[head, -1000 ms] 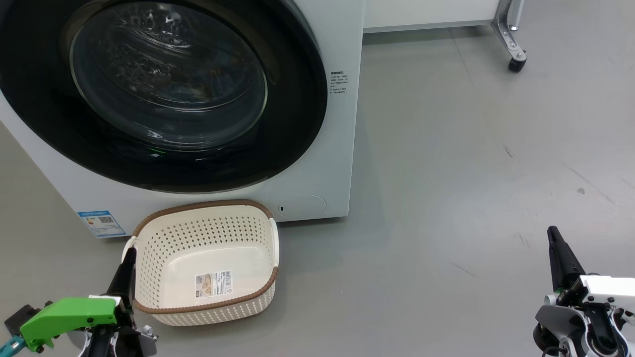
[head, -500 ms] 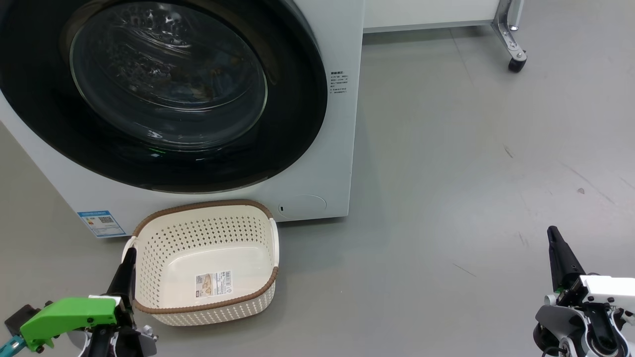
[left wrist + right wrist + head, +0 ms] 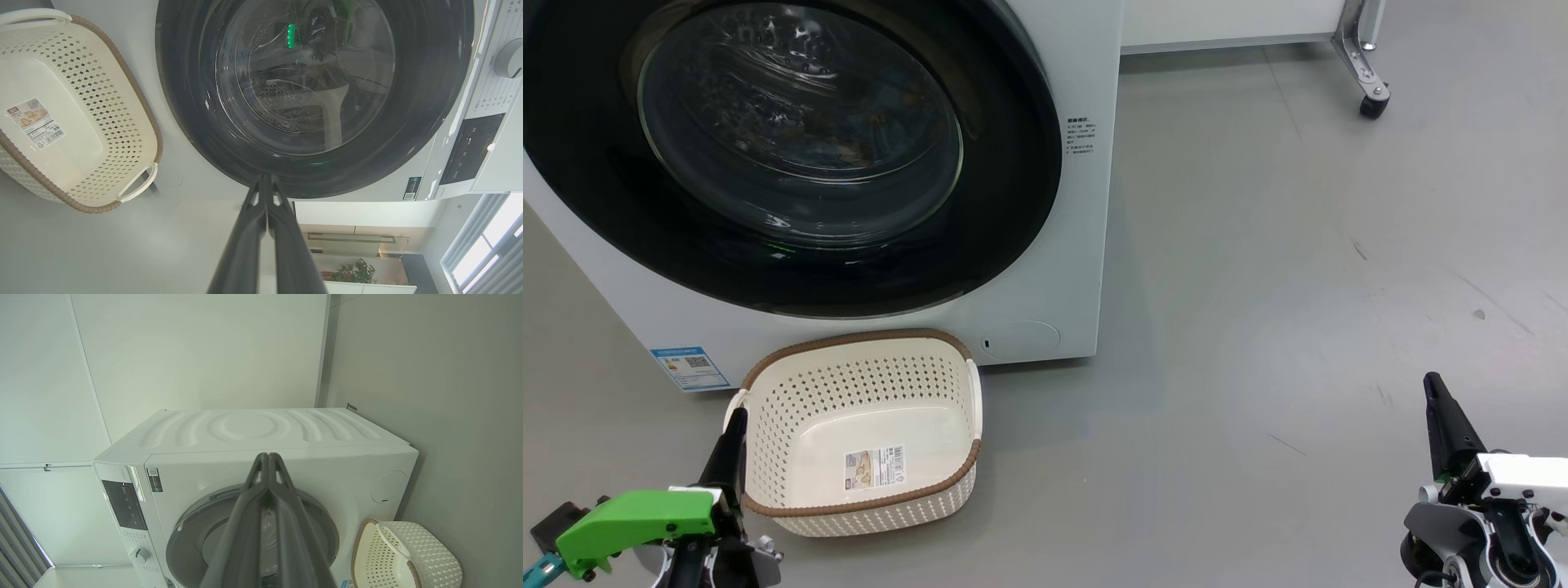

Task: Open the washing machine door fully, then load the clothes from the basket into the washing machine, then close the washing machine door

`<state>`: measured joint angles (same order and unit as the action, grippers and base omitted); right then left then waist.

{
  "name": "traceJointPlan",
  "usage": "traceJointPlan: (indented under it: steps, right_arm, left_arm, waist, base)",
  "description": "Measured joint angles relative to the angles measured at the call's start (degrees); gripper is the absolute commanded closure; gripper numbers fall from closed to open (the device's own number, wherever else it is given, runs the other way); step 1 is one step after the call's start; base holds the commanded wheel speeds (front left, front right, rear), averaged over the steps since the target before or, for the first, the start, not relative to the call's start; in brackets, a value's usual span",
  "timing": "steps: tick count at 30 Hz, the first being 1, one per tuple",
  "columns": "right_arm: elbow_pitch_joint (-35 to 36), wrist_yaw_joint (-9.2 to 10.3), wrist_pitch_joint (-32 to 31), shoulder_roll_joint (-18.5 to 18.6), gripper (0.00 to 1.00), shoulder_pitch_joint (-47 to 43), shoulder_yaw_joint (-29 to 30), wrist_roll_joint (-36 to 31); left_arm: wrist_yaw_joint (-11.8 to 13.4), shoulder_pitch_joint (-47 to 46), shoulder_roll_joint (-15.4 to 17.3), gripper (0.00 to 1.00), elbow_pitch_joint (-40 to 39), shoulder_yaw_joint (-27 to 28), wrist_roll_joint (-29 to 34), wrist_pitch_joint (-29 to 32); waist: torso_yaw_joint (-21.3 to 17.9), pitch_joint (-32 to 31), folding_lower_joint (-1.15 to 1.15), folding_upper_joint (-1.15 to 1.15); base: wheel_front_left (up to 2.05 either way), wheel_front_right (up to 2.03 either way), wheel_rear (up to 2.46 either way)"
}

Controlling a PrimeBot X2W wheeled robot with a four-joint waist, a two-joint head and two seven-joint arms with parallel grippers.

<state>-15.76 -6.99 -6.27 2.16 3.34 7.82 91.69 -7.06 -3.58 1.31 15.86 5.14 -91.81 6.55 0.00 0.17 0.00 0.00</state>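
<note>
Washing machine door is sitting shut against the white washing machine. Perforated basket is resting on the grey floor just below it. Left gripper is hovering beside the basket's handle, fingers pressed together and gripping nothing. Well apart, right gripper is likewise closed and gripping nothing.

The washing machine, white and front-loading, stood on the floor with the washing machine door shut flat against its front, a glossy black rim around bulging clear glass. Brownish patches showed dimly through the glass, too blurred to name. The basket, cream, perforated and brown-rimmed, sat upright just before the machine, below the door, its bare bottom bearing a barcode label.
</note>
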Motion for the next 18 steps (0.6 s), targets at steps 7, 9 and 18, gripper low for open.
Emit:
traceJointPlan:
  steps: [7,9,18]
  right_arm:
    - [0.0,0.00,0.0,0.0,1.00,0.0,0.0,0.0]
    - [0.0,0.00,0.0,0.0,1.00,0.0,0.0,0.0]
    - [0.0,0.00,0.0,0.0,1.00,0.0,0.0,0.0]
  left_arm:
    - [0.0,0.0,0.0,1.00,0.0,0.0,0.0,0.0]
    - [0.0,0.0,0.0,1.00,0.0,0.0,0.0,0.0]
    - [0.0,0.0,0.0,1.00,0.0,0.0,0.0,0.0]
  waist:
    - [0.0,0.0,0.00,0.00]
    - [0.0,0.0,0.00,0.00]
    - [0.0,0.0,0.00,0.00]
  base:
    - [0.00,0.00,0.00]
    - [0.00,0.00,0.00]
    - [0.00,0.00,0.00]
